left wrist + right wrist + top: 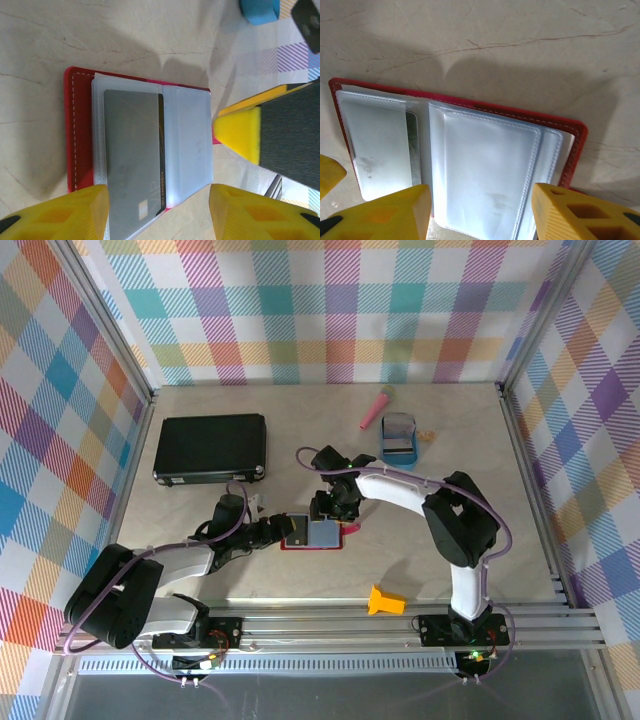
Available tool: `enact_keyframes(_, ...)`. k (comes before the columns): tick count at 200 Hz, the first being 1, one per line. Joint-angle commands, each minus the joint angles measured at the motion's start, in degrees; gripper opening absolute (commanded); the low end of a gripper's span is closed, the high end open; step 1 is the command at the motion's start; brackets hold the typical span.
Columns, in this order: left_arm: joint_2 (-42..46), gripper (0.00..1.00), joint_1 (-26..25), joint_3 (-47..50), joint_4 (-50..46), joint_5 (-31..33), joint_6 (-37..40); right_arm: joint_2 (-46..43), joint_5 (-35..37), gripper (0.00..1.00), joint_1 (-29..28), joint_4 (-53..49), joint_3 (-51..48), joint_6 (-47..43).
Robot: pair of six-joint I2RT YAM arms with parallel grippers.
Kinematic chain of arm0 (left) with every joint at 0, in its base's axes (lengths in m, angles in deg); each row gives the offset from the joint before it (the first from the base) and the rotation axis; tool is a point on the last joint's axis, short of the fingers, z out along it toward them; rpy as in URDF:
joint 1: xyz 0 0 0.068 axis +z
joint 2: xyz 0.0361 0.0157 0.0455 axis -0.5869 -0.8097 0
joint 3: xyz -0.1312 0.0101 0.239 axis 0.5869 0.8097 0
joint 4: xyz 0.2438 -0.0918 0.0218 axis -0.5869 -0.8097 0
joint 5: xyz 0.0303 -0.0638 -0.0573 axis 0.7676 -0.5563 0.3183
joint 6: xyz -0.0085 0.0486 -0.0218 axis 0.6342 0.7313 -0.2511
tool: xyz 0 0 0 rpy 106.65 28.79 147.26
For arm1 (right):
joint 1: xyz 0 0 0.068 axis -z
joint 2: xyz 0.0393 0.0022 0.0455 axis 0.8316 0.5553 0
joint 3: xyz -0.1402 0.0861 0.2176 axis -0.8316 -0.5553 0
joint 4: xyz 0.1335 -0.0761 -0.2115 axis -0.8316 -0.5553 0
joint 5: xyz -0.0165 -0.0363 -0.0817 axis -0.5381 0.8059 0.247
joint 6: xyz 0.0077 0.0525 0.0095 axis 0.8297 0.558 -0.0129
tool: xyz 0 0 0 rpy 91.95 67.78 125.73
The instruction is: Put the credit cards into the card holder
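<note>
While the red wallet (pixel 312 534) is lying open on the table (pixel 300 420) between the two arms, both grippers are hovering right over it. The left gripper (pixel 159 220) is standing with its jaws partly spread and nothing pinched between them, at the wallet's left edge. The right gripper (pixel 482 220) is sitting the same way, half spread and empty, over the clear sleeves (pixel 490 170). One grey card (pixel 132 165) is already lying in one sleeve. More cards may be waiting in the blue tray (pixel 398 437) further back, though from here that is too small to be sure. I am judging the cards to be light, stiff and slick, best pinched by a short edge. The sleeves are looking floppy and tight-mouthed, so the wallet is likely needing a steadying press on its red border while a card is sliding in.
</note>
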Motion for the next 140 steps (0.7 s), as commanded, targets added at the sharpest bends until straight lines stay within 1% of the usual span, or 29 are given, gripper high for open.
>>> enact_keyframes(1, -1.08, 0.55, -0.89, 0.50, 3.31, -1.33, -1.04, 1.51, -1.19, 0.55, -0.43, -1.75, 1.94, -0.30)
enact_keyframes(49, -2.86, 0.55, -0.99, 0.61, 4.46, -1.61, -1.00, 2.66, -0.59, 0.55, -0.56, -2.65, 2.59, 0.22)
enact_keyframes(140, -2.89, 0.55, -1.17, 1.15, 4.44, -1.30, -1.13, 5.36, -1.08, 0.56, -1.99, -2.84, 3.74, 1.45)
